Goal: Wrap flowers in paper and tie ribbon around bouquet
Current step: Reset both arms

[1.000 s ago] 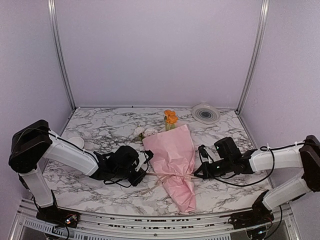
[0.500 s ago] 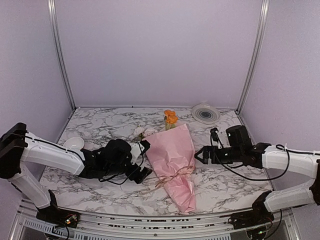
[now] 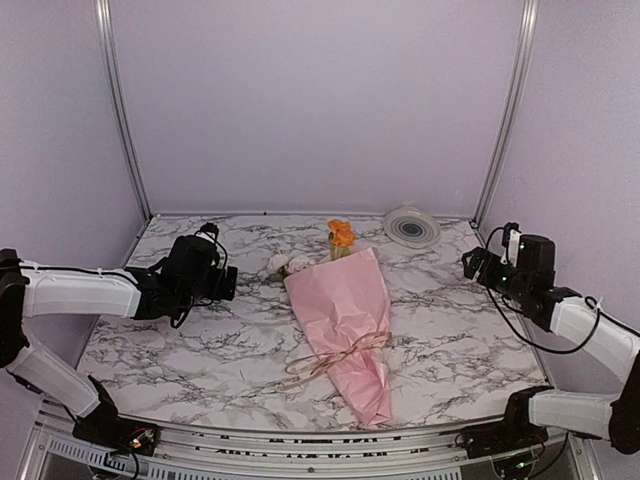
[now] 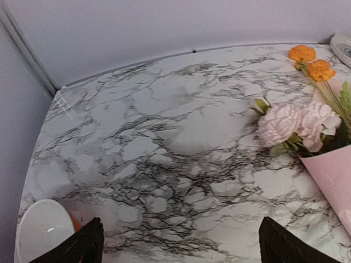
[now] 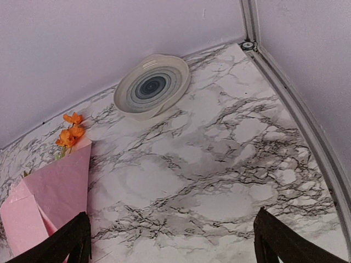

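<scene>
Both arms have drawn back from the bouquet (image 3: pixel 345 320) since a second ago. The left tool (image 3: pixel 228 283) now hangs over the left rear of the marble surface (image 3: pixel 450 330) and the right tool (image 3: pixel 472 265) near the right wall, each well apart from the wrap they flanked before. The ribbon (image 3: pixel 335 357), then pulled taut between them, now lies slack.

The bouquet rests at the middle of the surface, slightly slanted, with its wide end toward the back wall and its narrow end toward the near edge. The paper (image 3: pixel 340 300) is pale pink and crinkly, folded into a cone. The beige ribbon circles it below the middle, and loose loops spill leftward onto the marble. Pale pink roses (image 3: pixel 288 265) poke out at the left of the wide end, and orange blooms (image 3: pixel 341 233) rise at its top.

Only the overhead view shows the ribbon and the narrow end. The left wrist view adds the roses' ruffled petals, green leaves, two orange heads on thin stems, and a white roll (image 4: pixel 43 236) with a touch of orange at its rim, which the left arm hides from above. The right wrist view shows the round disc (image 5: pixel 152 86) with dark concentric rings by the back wall, well right of the blooms. Both wrist views show the fingertips (image 4: pixel 82 246) (image 5: pixel 60 244) spread wide with nothing between them.
</scene>
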`<act>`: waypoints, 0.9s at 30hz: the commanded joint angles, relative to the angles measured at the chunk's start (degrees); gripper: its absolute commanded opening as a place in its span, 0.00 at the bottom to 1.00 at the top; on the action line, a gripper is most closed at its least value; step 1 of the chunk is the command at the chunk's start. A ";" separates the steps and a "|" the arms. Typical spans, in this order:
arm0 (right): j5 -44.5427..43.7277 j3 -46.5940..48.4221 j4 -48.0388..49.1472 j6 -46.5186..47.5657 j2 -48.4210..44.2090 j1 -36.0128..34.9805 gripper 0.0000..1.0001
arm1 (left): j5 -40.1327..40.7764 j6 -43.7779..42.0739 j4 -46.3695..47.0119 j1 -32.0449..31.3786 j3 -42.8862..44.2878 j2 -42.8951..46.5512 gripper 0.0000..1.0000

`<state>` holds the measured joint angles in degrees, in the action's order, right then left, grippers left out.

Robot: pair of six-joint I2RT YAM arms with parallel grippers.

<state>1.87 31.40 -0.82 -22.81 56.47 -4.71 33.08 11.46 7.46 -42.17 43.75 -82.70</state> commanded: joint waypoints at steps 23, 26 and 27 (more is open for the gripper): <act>-11.32 -12.02 27.25 5.76 4.42 6.56 1.00 | -1.91 -5.23 30.56 30.45 -24.87 13.36 0.99; -11.78 -13.07 28.54 5.49 4.88 6.56 1.00 | -2.72 -5.57 34.67 30.68 -26.53 9.97 0.99; -11.80 -13.52 29.43 5.56 5.12 6.56 1.00 | -3.07 -5.81 34.41 30.68 -26.01 9.17 0.99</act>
<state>-10.17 18.83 24.16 -17.91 60.75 1.54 32.49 7.29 33.91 -11.84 18.57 -70.24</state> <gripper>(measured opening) 0.994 0.992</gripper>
